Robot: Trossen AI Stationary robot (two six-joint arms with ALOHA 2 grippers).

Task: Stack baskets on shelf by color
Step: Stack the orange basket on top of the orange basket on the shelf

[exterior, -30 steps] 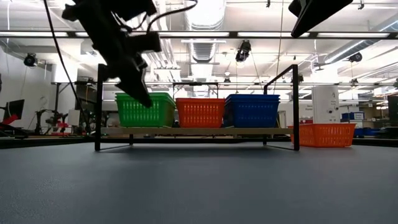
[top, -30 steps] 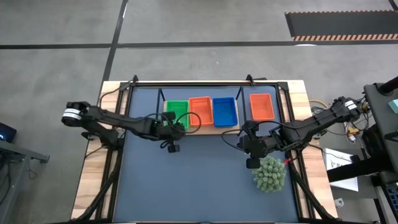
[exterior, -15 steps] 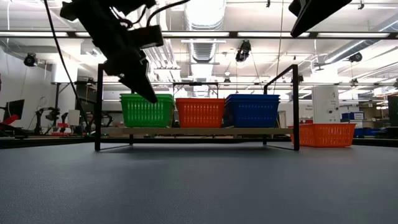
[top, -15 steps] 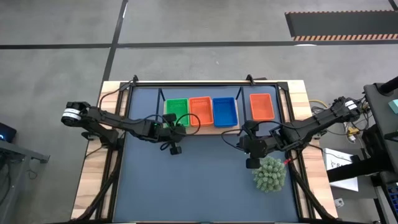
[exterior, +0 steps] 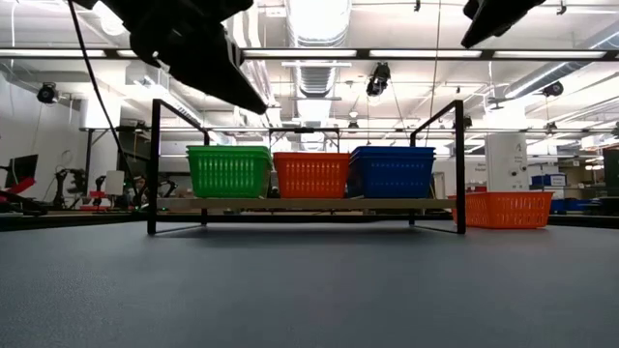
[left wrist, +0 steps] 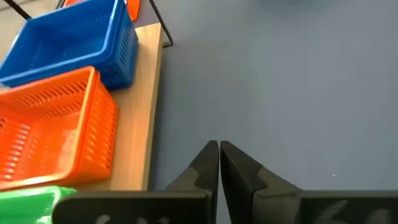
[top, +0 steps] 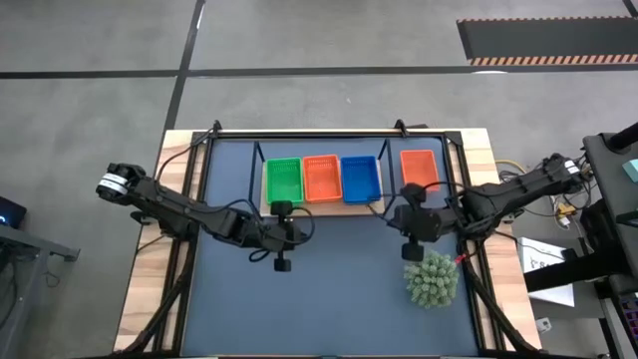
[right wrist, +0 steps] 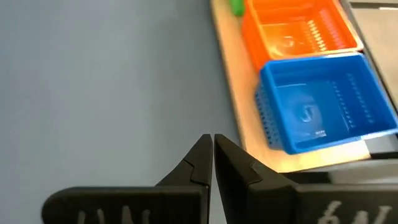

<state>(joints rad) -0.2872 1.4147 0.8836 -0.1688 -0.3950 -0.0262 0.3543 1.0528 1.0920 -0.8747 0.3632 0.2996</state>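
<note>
Both pincers are empty as I read them. My left gripper (left wrist: 219, 148) has its fingers pressed together on nothing and hangs over the blue mat (top: 329, 289) just in front of the shelf's near edge, toward its left end. My right gripper (right wrist: 212, 142) is closed on nothing as well, and sits over the mat off the shelf's right end, between the shelf and the spiky green plant ball (top: 432, 279).

On progress: the shelf (top: 321, 205) lies along the far edge of the desk and carries three piles side by side, green basket stack (exterior: 228, 171) at the left, orange basket stack (exterior: 310, 174) in the middle, blue basket stack (exterior: 392, 171) at the right. From the low view the green and blue piles look like several baskets nested together, so I judge most of the sorting done. One lone orange basket (top: 420, 170) sits on the mat off the right end of the shelf, near the desk's far right corner, well apart from the orange pile. That looks to me like the piece left: it needs lifting onto the middle pile. I see no other loose baskets on the mat.

As for writing, I can read no brand, label or lettering on the baskets, shelf or arms.
</note>
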